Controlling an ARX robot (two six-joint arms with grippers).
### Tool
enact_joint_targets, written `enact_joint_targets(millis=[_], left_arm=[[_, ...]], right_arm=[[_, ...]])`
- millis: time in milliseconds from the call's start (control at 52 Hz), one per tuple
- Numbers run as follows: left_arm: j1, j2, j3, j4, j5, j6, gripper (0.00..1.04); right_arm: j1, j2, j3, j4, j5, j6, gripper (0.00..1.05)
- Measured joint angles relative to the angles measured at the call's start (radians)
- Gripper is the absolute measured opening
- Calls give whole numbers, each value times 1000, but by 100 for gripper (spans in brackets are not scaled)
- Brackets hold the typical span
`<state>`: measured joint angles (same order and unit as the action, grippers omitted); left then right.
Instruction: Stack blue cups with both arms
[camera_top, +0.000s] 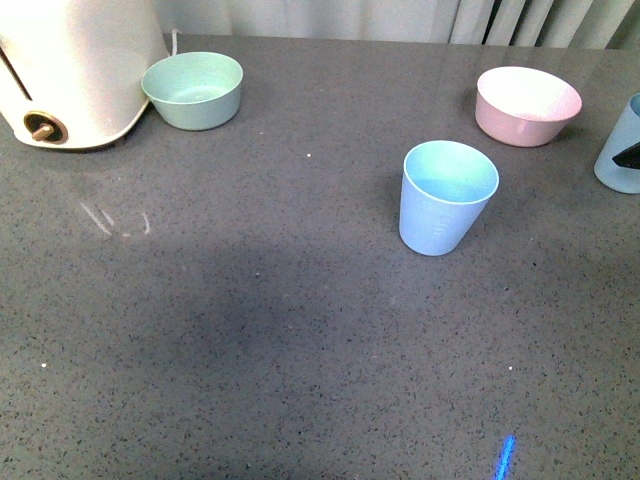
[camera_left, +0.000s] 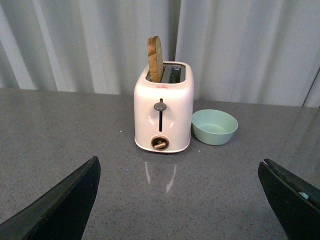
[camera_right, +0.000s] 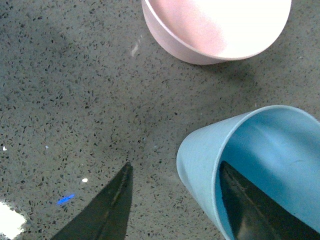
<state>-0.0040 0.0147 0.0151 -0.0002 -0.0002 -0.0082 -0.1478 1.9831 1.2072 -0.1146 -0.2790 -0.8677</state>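
Observation:
One blue cup (camera_top: 447, 198) stands upright on the grey table (camera_top: 250, 330), right of centre, with no gripper near it. A second blue cup (camera_top: 618, 150) is cut off at the right edge of the front view. In the right wrist view my right gripper (camera_right: 175, 166) is open and straddles the wall of that cup (camera_right: 200, 160). One of its fingers (camera_right: 250, 212) is inside the cup and the other is outside, over the table. My left gripper (camera_left: 179, 162) is open over bare table, with nothing between its fingers, and faces the toaster.
A white toaster (camera_top: 70, 70) holding a slice of toast (camera_left: 154, 59) stands at the far left, with a mint-green bowl (camera_top: 194, 90) beside it. A pink bowl (camera_top: 527, 105) sits at the far right, close behind the second cup. Curtains hang behind the table.

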Motion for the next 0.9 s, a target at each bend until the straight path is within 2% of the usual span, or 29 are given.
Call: enact_joint_targets(millis=[96, 269, 423, 596, 731, 904], left_arm=[[0, 0, 0, 0, 0, 0, 96], [0, 0, 0, 0, 0, 0, 96], [0, 0, 0, 0, 0, 0, 96], [0, 0, 0, 0, 0, 0, 96], [0, 0, 0, 0, 0, 0, 96], [0, 0, 0, 0, 0, 0, 96]], right_arm=[[0, 8, 1, -5, 7, -3, 37], [-11, 27, 12, -12, 21, -6, 2], [-29, 14, 22, -41, -8, 6, 2], [-21, -114, -21, -117, -135, 15, 2], [26, -250, -50, -175, -232, 36, 2], [136, -360, -91, -194, -277, 69, 2]])
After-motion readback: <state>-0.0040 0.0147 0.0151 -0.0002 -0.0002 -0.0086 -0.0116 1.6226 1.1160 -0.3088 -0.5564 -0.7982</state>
